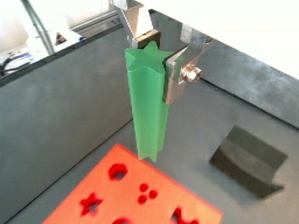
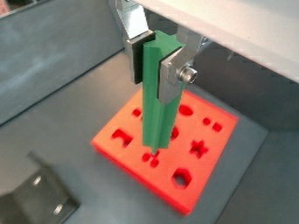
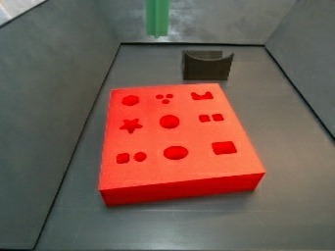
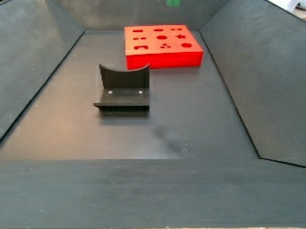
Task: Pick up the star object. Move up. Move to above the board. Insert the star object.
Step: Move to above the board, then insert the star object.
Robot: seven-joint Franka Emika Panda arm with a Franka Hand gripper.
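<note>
The pick-up and the lift look done: the gripper (image 1: 160,54) holds the green star peg (image 1: 147,105) upright, its silver fingers (image 2: 173,75) clamped on the peg's upper part, and the peg's lower end hangs clear in the air. In a side view the peg (image 3: 157,18) shows only as a green strip at the top edge, well above the floor. In both wrist views the peg's foot appears over the red board (image 2: 222,157), so the move to above the board seems to be under way or nearly finished. The insertion is left.

In a side view the star hole (image 3: 131,125) sits at about 9 o'clock on the board (image 3: 183,186)'s top face. Whether the peg stands right over that hole, I cannot tell. The dark grey fixture (image 3: 207,65) stands on the floor at 12 o'clock from the board, apart from it.
</note>
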